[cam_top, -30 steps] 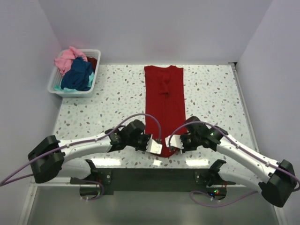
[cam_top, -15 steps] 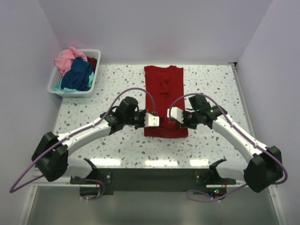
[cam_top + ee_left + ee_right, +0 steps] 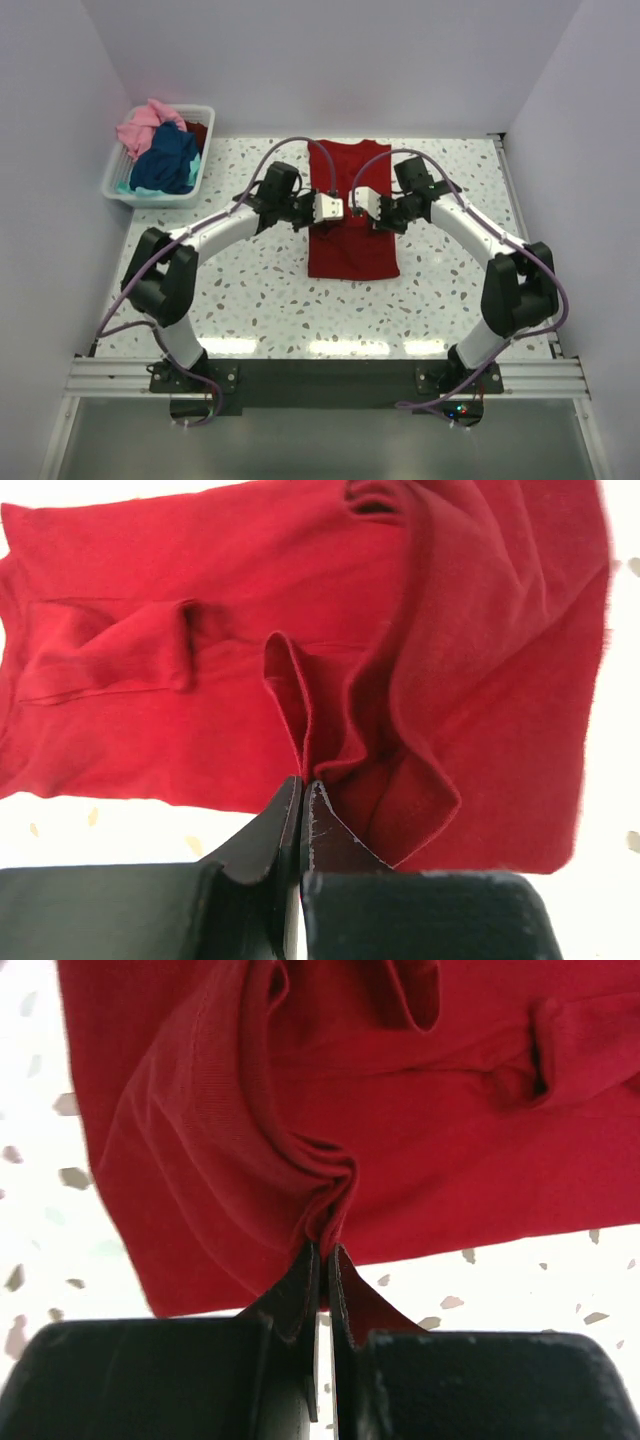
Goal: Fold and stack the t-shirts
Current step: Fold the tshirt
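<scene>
"Top external view: where's the deep red t-shirt (image 3: 350, 250)?" the desk asks.

"Centre of the frame, on the speckled table (image 3: 230, 280)," I answer. "It lies as a long narrow strip. Its near hem is lifted and doubled toward the collar, so the lower half shows as a two-layer block."

"And your tools?"

"The left gripper (image 3: 300, 792) and right gripper (image 3: 322, 1255) are each clamped tight on a bunched pinch of that red hem, one corner apiece. They sit side by side above the middle of the shirt. I hold both corners level so that, as I judge it, the fold lands square."

"The rest?"

"The pink t-shirt (image 3: 140, 125) and navy t-shirt (image 3: 170, 160) are heaped in the white basket (image 3: 148, 198), upper left, well apart from the fold."
</scene>
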